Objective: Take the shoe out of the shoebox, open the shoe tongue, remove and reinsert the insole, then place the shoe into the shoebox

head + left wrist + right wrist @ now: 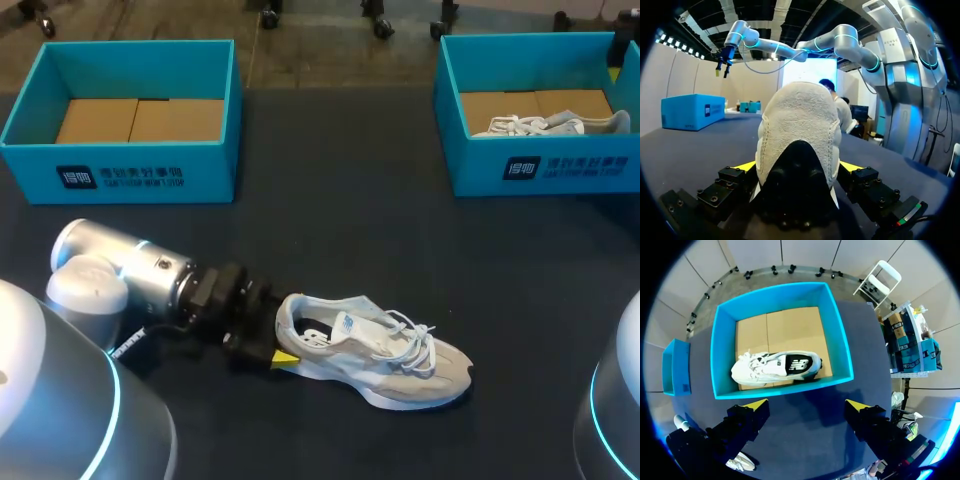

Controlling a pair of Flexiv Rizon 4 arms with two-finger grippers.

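Left claw [799,167] pinches the shoe [800,115] by its heel on the worktop [330,250]; right claw [807,405] is spread. Risk: heel-only grip may let the shoe pivot or slip.

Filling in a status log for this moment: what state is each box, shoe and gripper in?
left shoebox: open, empty.
right shoebox: open, one shoe inside.
boxed shoe: upright on its sole.
table shoe: upright on its sole, laced, heel gripped.
left gripper: shut on the table shoe's heel.
right gripper: open, holding nothing, above the right shoebox.
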